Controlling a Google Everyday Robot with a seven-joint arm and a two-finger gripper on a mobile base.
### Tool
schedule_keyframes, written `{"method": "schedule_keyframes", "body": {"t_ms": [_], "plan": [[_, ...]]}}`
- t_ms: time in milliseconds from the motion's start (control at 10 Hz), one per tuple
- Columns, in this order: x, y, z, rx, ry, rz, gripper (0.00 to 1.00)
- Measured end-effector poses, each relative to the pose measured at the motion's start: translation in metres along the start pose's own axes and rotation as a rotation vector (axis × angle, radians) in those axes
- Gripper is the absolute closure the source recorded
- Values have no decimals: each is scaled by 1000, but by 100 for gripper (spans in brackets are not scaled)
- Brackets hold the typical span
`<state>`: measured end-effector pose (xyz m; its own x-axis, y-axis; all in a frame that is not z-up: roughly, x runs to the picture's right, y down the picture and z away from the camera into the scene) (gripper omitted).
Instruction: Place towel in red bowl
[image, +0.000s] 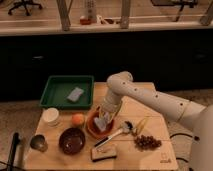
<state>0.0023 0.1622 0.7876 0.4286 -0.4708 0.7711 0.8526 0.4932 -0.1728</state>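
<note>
The red bowl sits on the wooden table, left of centre. A pale towel lies in the bowl below my open gripper, which is directly above the bowl's right side at the end of the white arm. The towel's lower end rests inside the bowl.
A green tray with a grey sponge stands at the back left. An orange, a white cup, a dark bowl, a metal cup, a spoon, grapes, a banana and a bar lie around.
</note>
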Motion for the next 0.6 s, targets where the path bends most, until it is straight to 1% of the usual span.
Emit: {"method": "schedule_keyframes", "body": {"t_ms": [300, 600], "plan": [[0, -2, 1, -8, 2, -10, 20], [1, 1, -7, -5, 16, -6, 20]]}}
